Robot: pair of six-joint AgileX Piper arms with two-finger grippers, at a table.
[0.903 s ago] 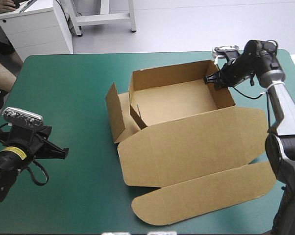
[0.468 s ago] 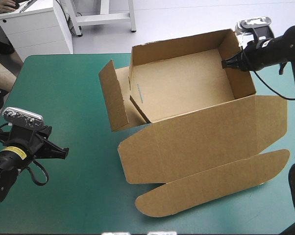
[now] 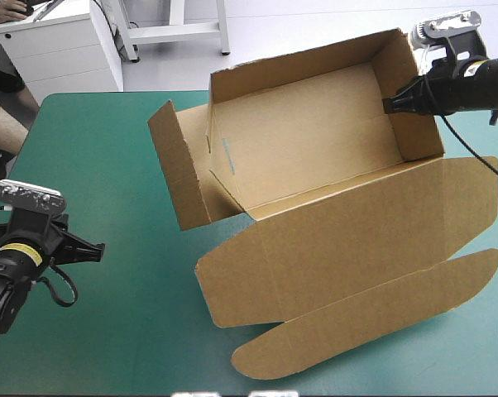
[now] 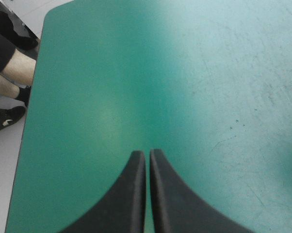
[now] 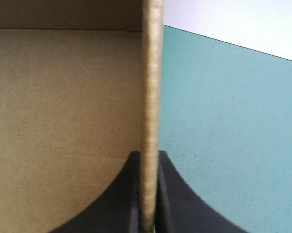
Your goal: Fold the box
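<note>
brown box [image 3: 315,141] sits mid-right on the teal-green cover [image 3: 108,149], an open tray tipped up toward the camera.

high view: right gripper [image 3: 390,105] is clamped on the tray's right wall, about midway along it, with its arm coming in from the right. lid [image 3: 348,240] spreads out flat toward the near edge, with a rounded tuck flap [image 3: 373,318] at its end (resting on the cover or just above it, can't tell). a loose side flap [image 3: 179,178] stands up at the tray's left end. left gripper [image 3: 96,251] is at the near-left of the table, well apart from the box.

left wrist view: left gripper [image 4: 147,154] is closed on nothing, its black fingers [image 4: 131,194] meeting in a point with only a hairline between them. bare cover [image 4: 185,73] lies ahead.

right wrist view: right gripper [image 5: 148,155] pinches the box wall [image 5: 151,73] edge-on between its fingers [image 5: 112,204], all but closed on the board. the tray's inside [image 5: 63,97] is on one side of the wall, cover [image 5: 223,121] on the other.
</note>
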